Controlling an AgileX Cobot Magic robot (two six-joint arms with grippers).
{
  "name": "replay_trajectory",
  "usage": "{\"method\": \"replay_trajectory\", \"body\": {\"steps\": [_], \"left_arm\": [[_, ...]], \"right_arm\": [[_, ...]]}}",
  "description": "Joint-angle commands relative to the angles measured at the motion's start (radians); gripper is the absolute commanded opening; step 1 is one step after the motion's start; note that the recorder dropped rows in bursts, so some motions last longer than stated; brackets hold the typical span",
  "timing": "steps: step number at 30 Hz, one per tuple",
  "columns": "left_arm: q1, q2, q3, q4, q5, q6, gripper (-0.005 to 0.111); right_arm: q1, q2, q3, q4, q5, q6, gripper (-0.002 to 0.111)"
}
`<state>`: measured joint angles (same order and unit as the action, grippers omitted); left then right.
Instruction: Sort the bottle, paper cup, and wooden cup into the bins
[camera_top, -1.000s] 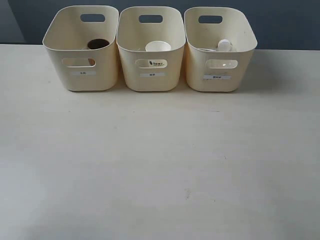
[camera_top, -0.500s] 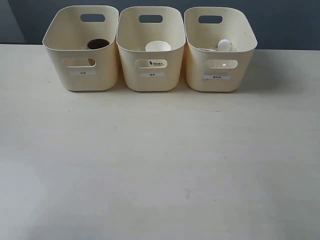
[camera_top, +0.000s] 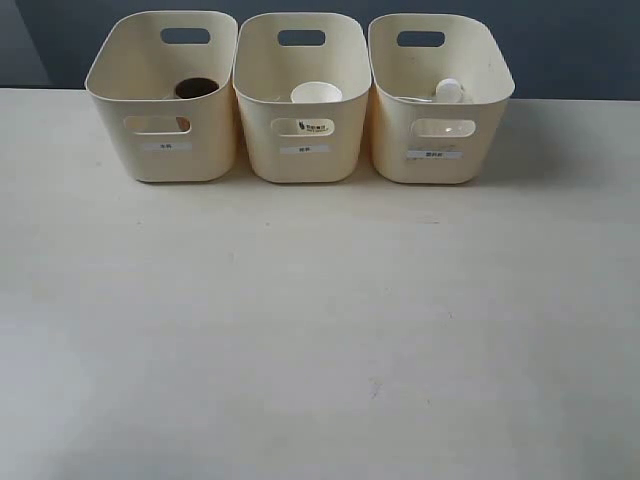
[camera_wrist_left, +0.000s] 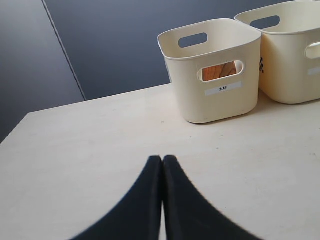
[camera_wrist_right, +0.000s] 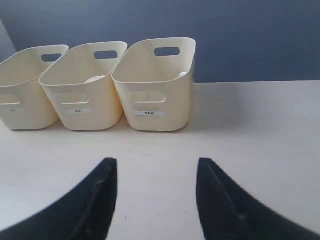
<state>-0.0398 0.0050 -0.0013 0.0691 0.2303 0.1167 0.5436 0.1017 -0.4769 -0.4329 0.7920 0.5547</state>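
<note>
1. Three cream bins stand in a row at the 12 o'clock edge of the pale surface (camera_top: 320, 330) in the exterior view, sides touching or nearly so, each with a small white label on its front.
2. Left bin (camera_top: 165, 100): the wooden cup (camera_top: 196, 88) sits inside, dark mouth upward. In the left wrist view its reddish-brown grain shows through the front handle cut-out.
3. Middle bin (camera_top: 303, 100): the paper cup (camera_top: 316, 93) stands inside, white rim up, with a dark printed mark visible through the front cut-out.
4. Right bin (camera_top: 438, 100): the bottle (camera_top: 449, 91) is inside; only its white cap and a little clear body show, so whether it stands or leans cannot be told for certain.
5. Left claw (camera_wrist_left: 162, 159): the two dark fingers are pressed together with nothing between them, hanging above bare surface, the left bin at about 1 o'clock from them.
6. Right claw (camera_wrist_right: 157, 170): fingers spread wide apart, holding nothing, above bare surface, with all three bins ahead at 11 to 12 o'clock.
7. Neither arm appears in the exterior view.
</note>
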Motion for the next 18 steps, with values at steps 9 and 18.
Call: {"method": "replay_trajectory", "body": {"steps": [9, 18], "left_arm": [[-0.003, -0.005, 0.001, 0.000, -0.006, -0.002, 0.000], [-0.003, -0.005, 0.001, 0.000, -0.006, -0.002, 0.000]], "right_arm": [[-0.212, -0.055, 0.005, 0.000, -0.171, -0.002, 0.047], [-0.414, -0.056, 0.078, 0.049, -0.249, -0.002, 0.047]]}}
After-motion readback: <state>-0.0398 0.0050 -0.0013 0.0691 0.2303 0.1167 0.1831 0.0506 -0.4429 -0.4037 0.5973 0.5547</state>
